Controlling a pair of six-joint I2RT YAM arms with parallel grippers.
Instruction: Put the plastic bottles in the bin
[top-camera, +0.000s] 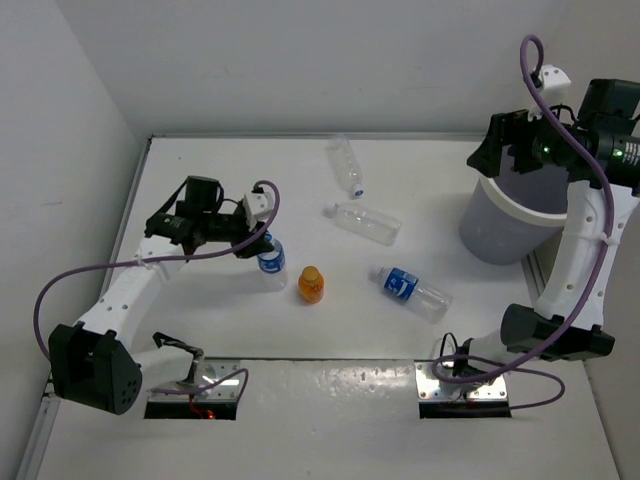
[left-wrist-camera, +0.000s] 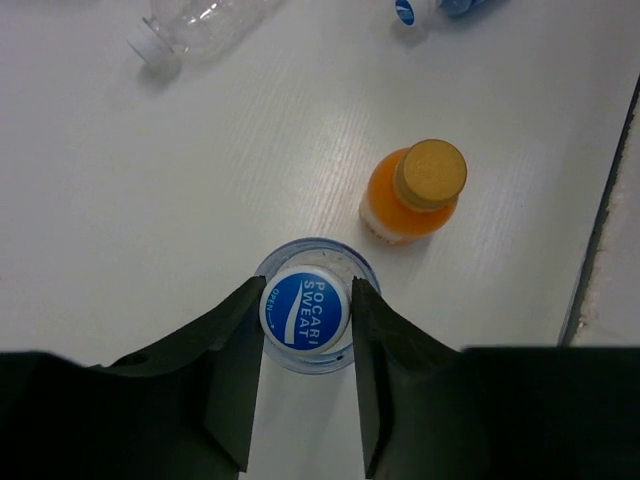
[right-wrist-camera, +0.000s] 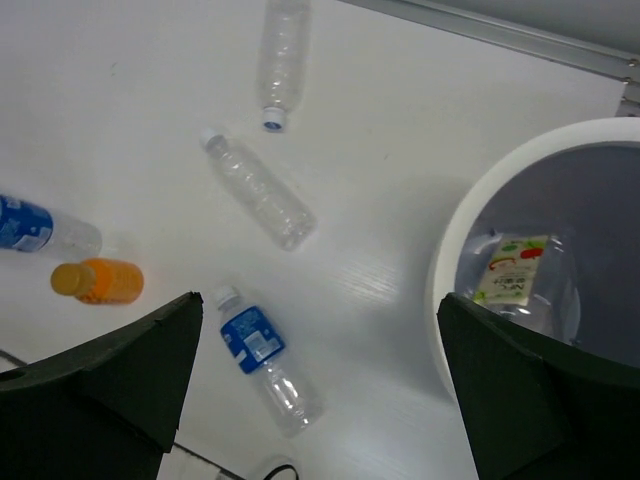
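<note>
My left gripper (left-wrist-camera: 305, 322) is shut on the blue cap of an upright clear bottle (left-wrist-camera: 305, 306), which stands at the left of the table (top-camera: 270, 260). An orange bottle (left-wrist-camera: 412, 195) stands just beside it (top-camera: 311, 285). A blue-labelled bottle (top-camera: 412, 290) lies at centre right. Two clear bottles (top-camera: 366, 222) (top-camera: 346, 165) lie further back. My right gripper (right-wrist-camera: 320, 300) is wide open and empty, high above the near-left rim of the bin (right-wrist-camera: 452, 250). The bin (top-camera: 497, 235) holds a bottle with a white-and-green label (right-wrist-camera: 520, 275).
White walls close the table's back and left sides. A raised metal edge runs along the back (right-wrist-camera: 500, 35). The table's near edge shows on the right of the left wrist view (left-wrist-camera: 600, 230). Purple cables loop off both arms.
</note>
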